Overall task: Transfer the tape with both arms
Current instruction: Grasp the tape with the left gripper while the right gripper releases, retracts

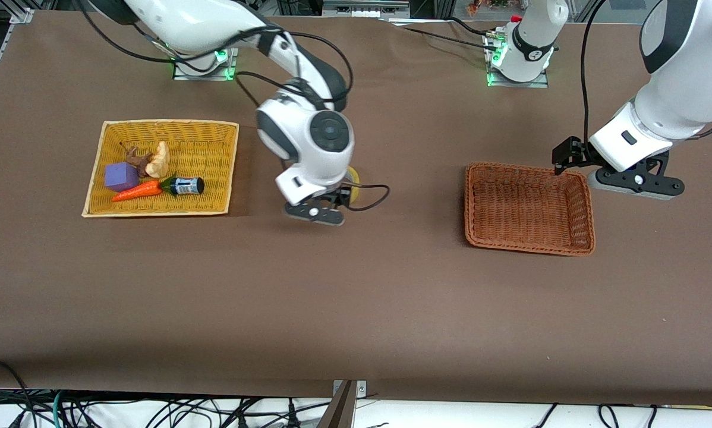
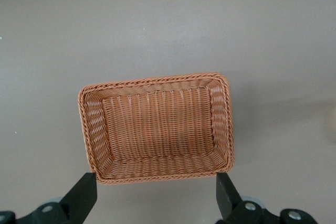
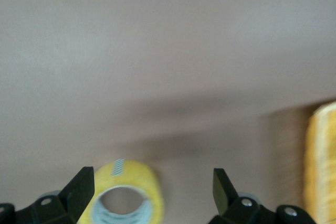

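Wide brown worktop (image 1: 356,309), and the action sits around its middle, between a yellow tray (image 1: 213,128) of odds and ends toward the right arm's end and an empty brown wicker basket (image 1: 528,208) toward the left arm's end

Right arm (image 1: 308,134) is stretched out low over the middle; left arm (image 1: 659,113) waits up by the basket, nothing doing there

Here's the relation that matters: the tape (image 3: 126,195) is lying flat on the worktop, its core hole facing up, so its axis runs straight up and there's no long side to line up with. In the right wrist view it sits tucked close against one finger rather than centred in the gap, well clear of the other finger. In the front view only a yellow sliver of it peeks out from under the wrist

The right pincer (image 3: 152,187) has its fingers spread wide, and I'd say it grips nothing – the roll looks set down on its own

The left pincer (image 2: 156,192) hangs over the basket's edge, fingers wide apart, nothing between them, the basket in the middle of its wrist view

So the right arm is plainly the closer one; the roll lies well apart from the left pincer, off toward the right arm's end. My read: the handover spot is set, and the left arm would have to swing across to the middle to collect
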`<action>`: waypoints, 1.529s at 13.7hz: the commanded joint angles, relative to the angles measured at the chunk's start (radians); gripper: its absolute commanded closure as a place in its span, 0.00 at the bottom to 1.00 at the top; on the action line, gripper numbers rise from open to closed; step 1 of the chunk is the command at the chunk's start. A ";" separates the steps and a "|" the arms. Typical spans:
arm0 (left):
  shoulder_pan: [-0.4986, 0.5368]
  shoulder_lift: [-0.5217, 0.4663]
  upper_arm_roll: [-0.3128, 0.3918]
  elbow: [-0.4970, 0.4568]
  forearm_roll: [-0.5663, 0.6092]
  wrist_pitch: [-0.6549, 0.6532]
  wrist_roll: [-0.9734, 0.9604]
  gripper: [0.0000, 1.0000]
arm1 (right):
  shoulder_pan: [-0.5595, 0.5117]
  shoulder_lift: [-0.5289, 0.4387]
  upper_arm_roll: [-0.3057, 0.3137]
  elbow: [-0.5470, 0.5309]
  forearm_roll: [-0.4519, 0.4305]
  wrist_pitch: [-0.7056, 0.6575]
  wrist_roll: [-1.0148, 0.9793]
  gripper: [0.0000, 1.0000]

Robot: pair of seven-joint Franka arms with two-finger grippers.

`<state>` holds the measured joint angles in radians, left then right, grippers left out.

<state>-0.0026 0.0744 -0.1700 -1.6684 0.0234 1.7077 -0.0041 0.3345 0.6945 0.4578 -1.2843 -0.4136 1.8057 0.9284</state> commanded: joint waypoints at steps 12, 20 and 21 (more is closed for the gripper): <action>-0.324 0.261 0.000 0.079 -0.212 0.125 -0.473 0.00 | -0.546 -0.337 -0.100 -0.035 0.291 -0.216 -0.793 0.00; -0.569 0.514 0.004 0.076 -0.211 0.412 -0.589 0.00 | -0.543 -0.591 -0.272 -0.211 0.311 -0.247 -0.820 0.00; -0.582 0.527 0.004 0.076 -0.209 0.432 -0.609 0.00 | -0.543 -0.630 -0.296 -0.240 0.320 -0.244 -0.818 0.00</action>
<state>-0.5536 0.5589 -0.1826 -1.6259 -0.1729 2.1106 -0.5778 -0.2168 0.1583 0.2077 -1.4400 -0.1234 1.5471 0.1186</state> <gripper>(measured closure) 0.000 0.000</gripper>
